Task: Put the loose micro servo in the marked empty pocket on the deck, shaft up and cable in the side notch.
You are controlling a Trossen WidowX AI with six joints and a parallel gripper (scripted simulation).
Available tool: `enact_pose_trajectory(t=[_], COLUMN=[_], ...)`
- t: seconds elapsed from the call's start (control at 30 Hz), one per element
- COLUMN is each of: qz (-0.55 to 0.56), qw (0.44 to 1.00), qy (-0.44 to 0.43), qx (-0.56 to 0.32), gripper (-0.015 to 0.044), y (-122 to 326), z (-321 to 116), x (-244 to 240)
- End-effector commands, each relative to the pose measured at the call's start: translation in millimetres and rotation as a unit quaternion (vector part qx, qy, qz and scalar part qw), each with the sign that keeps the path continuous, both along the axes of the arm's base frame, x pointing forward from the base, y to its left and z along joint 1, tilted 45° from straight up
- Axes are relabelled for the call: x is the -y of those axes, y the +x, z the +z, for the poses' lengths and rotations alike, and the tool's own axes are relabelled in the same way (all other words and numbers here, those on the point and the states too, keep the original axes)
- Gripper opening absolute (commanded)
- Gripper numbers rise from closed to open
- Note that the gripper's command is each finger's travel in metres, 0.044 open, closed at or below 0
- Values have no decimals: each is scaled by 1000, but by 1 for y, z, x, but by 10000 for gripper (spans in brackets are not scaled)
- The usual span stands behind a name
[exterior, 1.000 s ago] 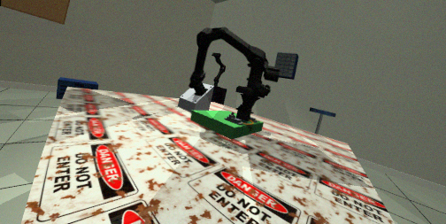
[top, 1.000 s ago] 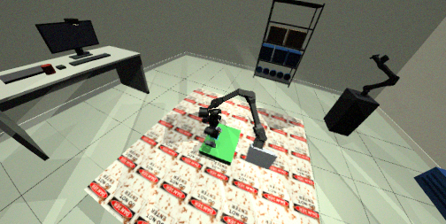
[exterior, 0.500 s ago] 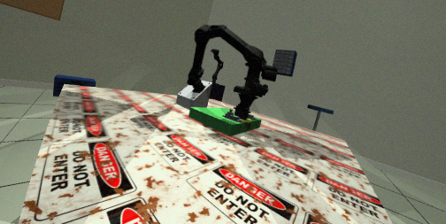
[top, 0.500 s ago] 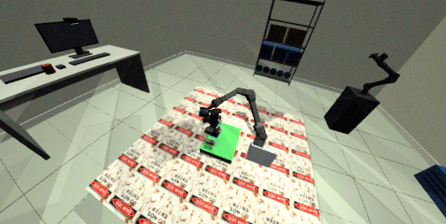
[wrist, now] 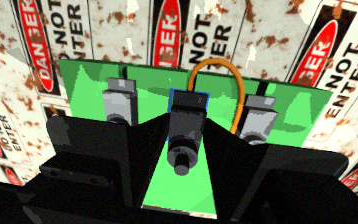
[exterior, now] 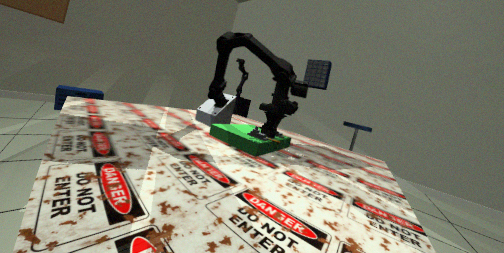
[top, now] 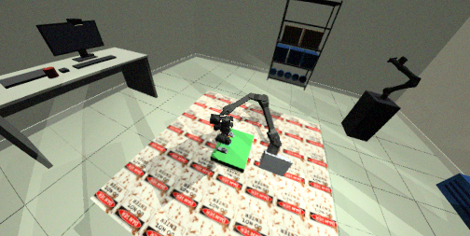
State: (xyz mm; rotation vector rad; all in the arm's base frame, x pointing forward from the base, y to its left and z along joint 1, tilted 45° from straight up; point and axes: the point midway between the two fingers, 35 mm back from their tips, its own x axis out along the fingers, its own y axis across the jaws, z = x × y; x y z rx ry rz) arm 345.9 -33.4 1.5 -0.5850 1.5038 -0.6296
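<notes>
My gripper (top: 224, 140) (exterior: 270, 132) (wrist: 187, 119) is shut on the dark loose micro servo (wrist: 189, 131), low over the green deck (top: 241, 150) (exterior: 232, 139) (wrist: 152, 102). In the wrist view its output shaft points toward the camera. The pocket's blue outline (wrist: 171, 100) shows around the servo's far end; the servo hides most of the pocket. Ear contact with the deck and any height gap cannot be told. The orange cable (wrist: 241, 95) leaves the servo's far end and loops out to the right. Whether any of it lies in the notch is unclear.
A grey servo (wrist: 120, 104) sits left of the held one and another grey servo (wrist: 260, 119) sits right of it, both close to the fingers. The arm's pale grey base block (top: 275, 162) (exterior: 214, 113) stands beside the deck. A patterned mat (top: 186, 176) lies under everything.
</notes>
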Motion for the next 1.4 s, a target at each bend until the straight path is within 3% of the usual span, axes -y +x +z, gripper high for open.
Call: enact_pose_trajectory(t=[0.0, 0.97, 1.2, 1.37], qz=[3, 3, 3, 3], qw=[1000, 1000, 1000, 1000], qy=[-2, -3, -3, -2], qx=[-3, -3, -3, -3], gripper=[0, 0, 184, 187], y=[-1, -2, -1, -1], z=[-3, -19, -17, -1], x=[3, 19, 17, 1])
